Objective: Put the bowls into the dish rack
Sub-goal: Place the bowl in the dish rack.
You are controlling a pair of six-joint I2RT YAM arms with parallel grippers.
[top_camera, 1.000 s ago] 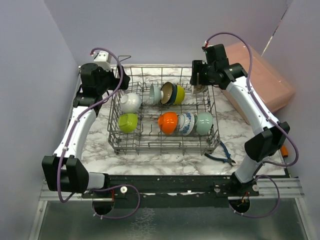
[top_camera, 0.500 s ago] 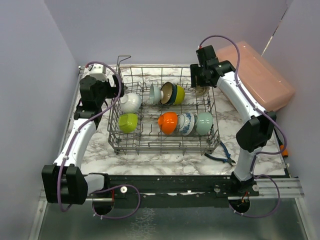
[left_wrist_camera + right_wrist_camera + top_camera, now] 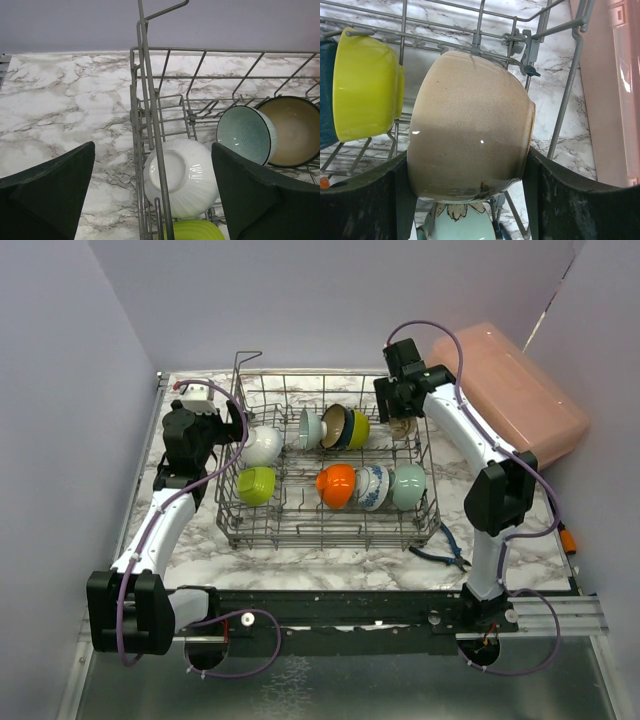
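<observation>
- top external view: the dish rack sits mid-table with bowls standing on edge among its tines: a white bowl and a lime bowl at the left, and an orange bowl in the near row.
- the beige bowl hangs at the rack's far right corner, just beside the yellow-green bowl, and the right gripper is clamped on its sides.
- the left gripper is spread wide and holds nothing, over the rack's left wall above the white bowl.
- the marble table has lilac walls around it, a pink box at the far right, and blue-handled pliers by the rack's near right corner.
- from above, the beige bowl is mostly hidden by the arm; i can't tell whether it touches the wires.
</observation>
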